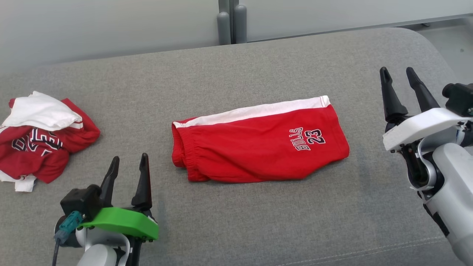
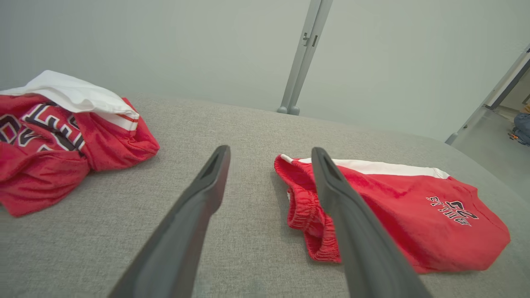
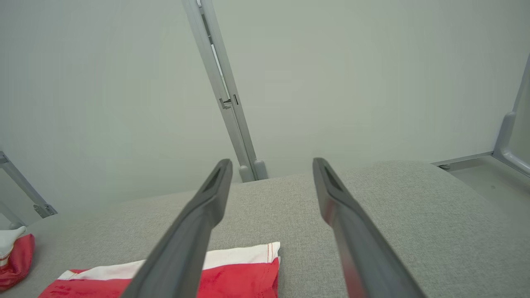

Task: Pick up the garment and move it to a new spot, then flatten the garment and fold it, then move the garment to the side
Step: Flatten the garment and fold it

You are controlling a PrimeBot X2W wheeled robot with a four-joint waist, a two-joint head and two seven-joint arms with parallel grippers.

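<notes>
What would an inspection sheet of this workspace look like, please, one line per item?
Surface: grey fabric cushion, smooth, a seam along the near edge.
Job's things: red shorts, folded flat in the middle, white stripe on the far edge, number print facing up.
Clutter: crumpled red and white jersey at the left.
Grippers: left gripper open and empty, near left of the shorts; right gripper open and empty, right of the shorts.
Cables: dark cable with a teal plug at the left wrist.
Surroundings: pale wall, grey post, floor at the far right.
</notes>
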